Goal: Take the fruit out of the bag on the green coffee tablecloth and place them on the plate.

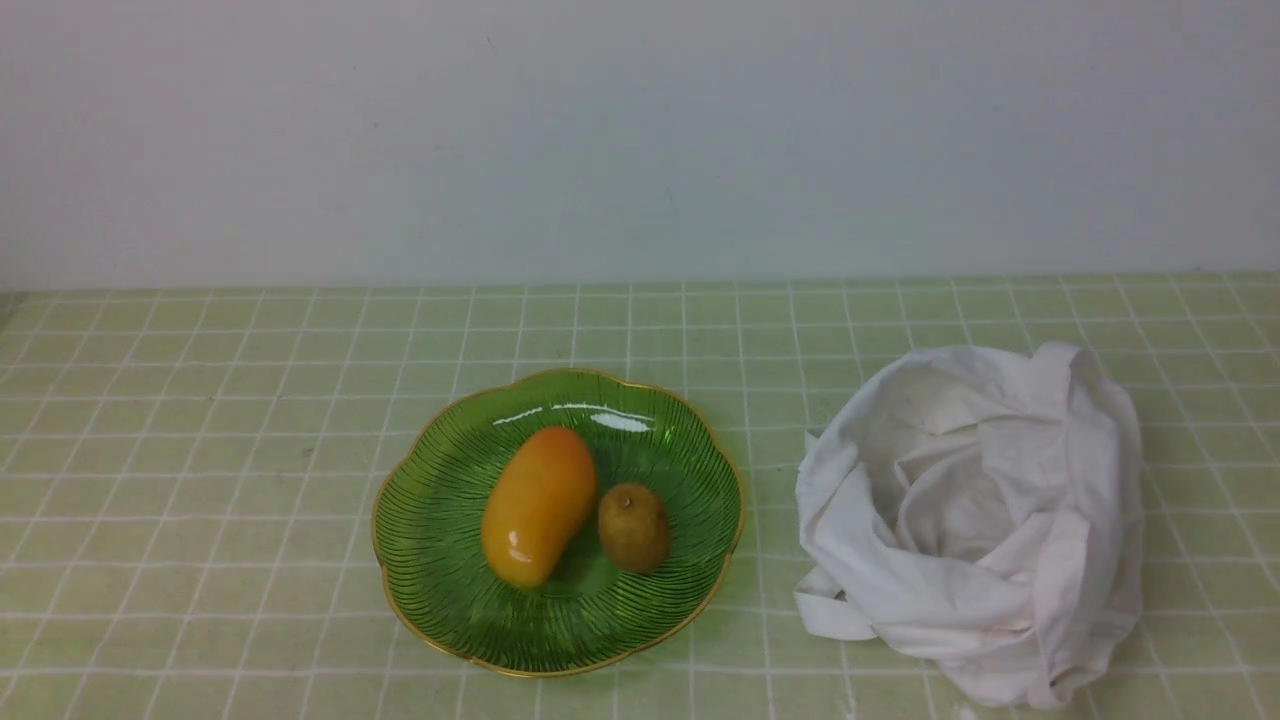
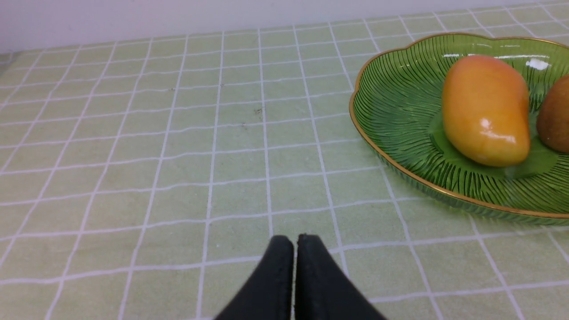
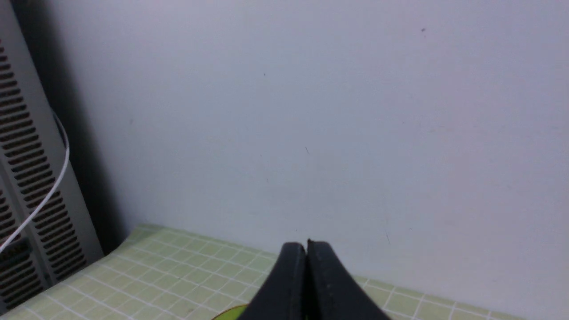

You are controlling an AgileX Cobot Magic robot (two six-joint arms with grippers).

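Observation:
The brown kiwi (image 1: 634, 527) lies on the green glass plate (image 1: 440, 560) beside the orange mango (image 1: 537, 505), at the middle of the checked green tablecloth (image 1: 200, 450). The white cloth bag (image 1: 980, 520) sits crumpled and open to the plate's right; I see no fruit in it. Neither gripper shows in the front view. In the left wrist view my left gripper (image 2: 295, 242) is shut and empty above the cloth, off the plate's (image 2: 400, 111) left side, with the mango (image 2: 486, 109) and the kiwi's edge (image 2: 555, 115) in sight. My right gripper (image 3: 306, 249) is shut and empty, facing the wall.
A pale wall (image 1: 640, 140) runs along the table's far edge. In the right wrist view a grey vented cabinet (image 3: 26, 186) with a white cable (image 3: 53, 186) stands at the table's end.

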